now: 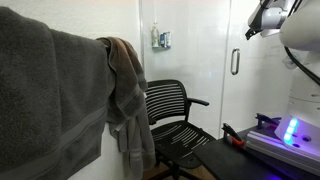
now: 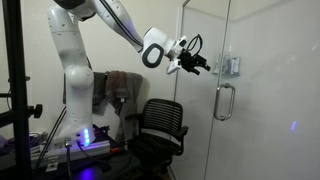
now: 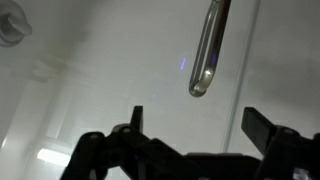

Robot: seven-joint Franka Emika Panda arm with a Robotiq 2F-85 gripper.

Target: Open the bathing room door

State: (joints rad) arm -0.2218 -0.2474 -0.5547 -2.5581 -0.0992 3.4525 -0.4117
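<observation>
The bathing room door [image 1: 262, 100] is a tall clear-glass panel with a short vertical chrome loop handle [image 1: 235, 62]. The handle also shows in an exterior view [image 2: 224, 100]. My gripper [image 2: 200, 63] hangs in the air facing the glass, above the handle and apart from it. It also shows at the top of an exterior view [image 1: 252, 30]. In the wrist view the gripper [image 3: 197, 122] is open and empty. The upper end of the handle [image 3: 208, 50] is below the gap between the fingers, not touching them.
A glass panel beside the door carries a small bottle shelf [image 1: 161, 40]. A black mesh office chair [image 1: 170, 115] stands before the glass. Grey and brown towels [image 1: 60, 95] hang at the left. The robot base [image 2: 82, 90] stands on a stand with a glowing blue light.
</observation>
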